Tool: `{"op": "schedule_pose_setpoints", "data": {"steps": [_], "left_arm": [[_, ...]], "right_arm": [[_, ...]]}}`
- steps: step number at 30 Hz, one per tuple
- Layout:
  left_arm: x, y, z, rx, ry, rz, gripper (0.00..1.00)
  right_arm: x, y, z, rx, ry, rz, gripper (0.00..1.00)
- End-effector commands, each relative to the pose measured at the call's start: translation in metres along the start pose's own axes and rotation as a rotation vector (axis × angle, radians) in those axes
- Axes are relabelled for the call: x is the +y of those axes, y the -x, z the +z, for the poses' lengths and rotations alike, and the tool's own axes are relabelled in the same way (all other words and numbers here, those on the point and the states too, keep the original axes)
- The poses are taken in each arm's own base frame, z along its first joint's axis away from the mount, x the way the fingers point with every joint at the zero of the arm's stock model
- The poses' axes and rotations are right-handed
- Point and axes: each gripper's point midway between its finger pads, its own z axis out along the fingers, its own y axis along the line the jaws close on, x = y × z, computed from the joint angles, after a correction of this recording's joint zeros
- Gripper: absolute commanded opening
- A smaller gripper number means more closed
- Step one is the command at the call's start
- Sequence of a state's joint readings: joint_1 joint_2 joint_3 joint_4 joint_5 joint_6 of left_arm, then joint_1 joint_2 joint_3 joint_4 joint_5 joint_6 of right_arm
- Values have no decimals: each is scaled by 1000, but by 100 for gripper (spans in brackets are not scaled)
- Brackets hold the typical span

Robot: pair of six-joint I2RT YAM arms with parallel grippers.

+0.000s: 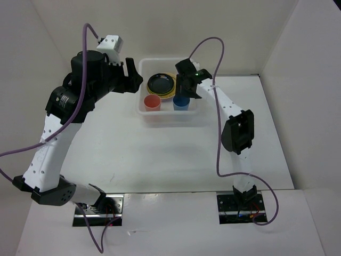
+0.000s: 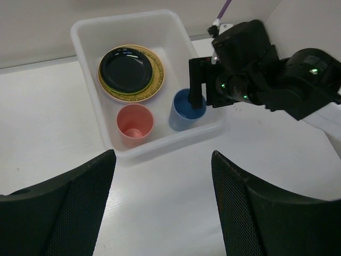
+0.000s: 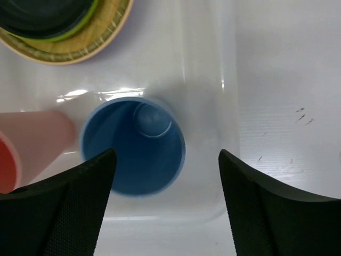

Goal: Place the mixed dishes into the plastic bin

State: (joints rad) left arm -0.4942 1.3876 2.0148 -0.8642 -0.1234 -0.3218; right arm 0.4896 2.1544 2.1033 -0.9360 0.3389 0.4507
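The translucent white bin (image 1: 143, 68) stands at the table's far middle. Inside it lies a stack of plates with the glossy black plate (image 1: 161, 83) on top, lime green and woven tan rims showing beneath. The coral-red cup (image 1: 152, 102) and the blue cup (image 1: 181, 102) stand upright in the bin's near side. My right gripper (image 1: 187, 89) is open just above the blue cup (image 3: 133, 145), empty. My left gripper (image 1: 132, 76) is open and empty, left of the bin (image 2: 85, 32). The bin's wall also shows in the right wrist view (image 3: 213, 80). Orange and lilac plates are hidden.
White walls enclose the table at the back and both sides. The right arm's forearm (image 1: 238, 128) reaches over the table's right part toward the bin. The left arm's body (image 1: 88, 80) hangs over the left part.
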Motion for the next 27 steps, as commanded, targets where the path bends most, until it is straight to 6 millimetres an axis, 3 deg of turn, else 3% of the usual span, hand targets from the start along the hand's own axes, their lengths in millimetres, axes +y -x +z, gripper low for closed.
{"op": "schedule_pose_setpoints", "data": {"steps": [1,2,3,6,7,8,9,10,11,12,13,15,16,18,21,23,25,26,27], "left_arm": [[-2,15,-6,-59,-11,-16,79],[-3,19,-10,-77,-16,-18,79],[-2,19,-10,-77,-15,-9,79],[-4,33,-23,-157,-35,-7,79],[-3,33,-38,-194,-44,-11,81],[-6,48,-48,-272,-63,-18,82],[-4,52,-59,-312,-64,-23,83],[-4,61,-85,-378,-80,-30,85],[-2,66,-93,-417,-76,-36,88],[3,62,-96,-419,-54,-40,90],[4,67,-111,-455,-61,-34,90],[12,61,-111,-452,-24,-41,92],[12,59,-113,-453,-25,-41,92],[13,53,-107,-436,-20,-39,94],[12,40,-106,-400,-38,-48,95],[11,31,-105,-379,-46,-54,97],[18,26,-116,-384,-26,-68,99],[18,27,-122,-397,-29,-69,99],[22,20,-127,-395,-17,-82,99]], "right_arm": [[-14,73,-102,-228,72,87,82],[-19,79,-114,-255,75,98,86],[-25,92,-147,-316,106,124,91],[-34,117,-215,-489,217,176,100],[-38,103,-210,-475,220,169,100],[-41,100,-220,-499,247,188,100],[-55,100,-258,-575,287,219,100],[-57,87,-247,-569,293,244,100],[-63,81,-249,-572,304,249,100],[-68,74,-268,-590,358,266,100],[-78,61,-249,-546,335,263,100],[-81,46,-247,-510,380,242,100],[-86,34,-231,-475,353,240,100],[-88,18,-219,-436,339,245,100],[-93,1,-222,-428,352,241,100],[-105,2,-249,-516,370,234,100],[-117,-9,-260,-571,368,236,100],[-134,-9,-281,-640,361,268,100],[-144,-13,-284,-656,333,284,100]]}}
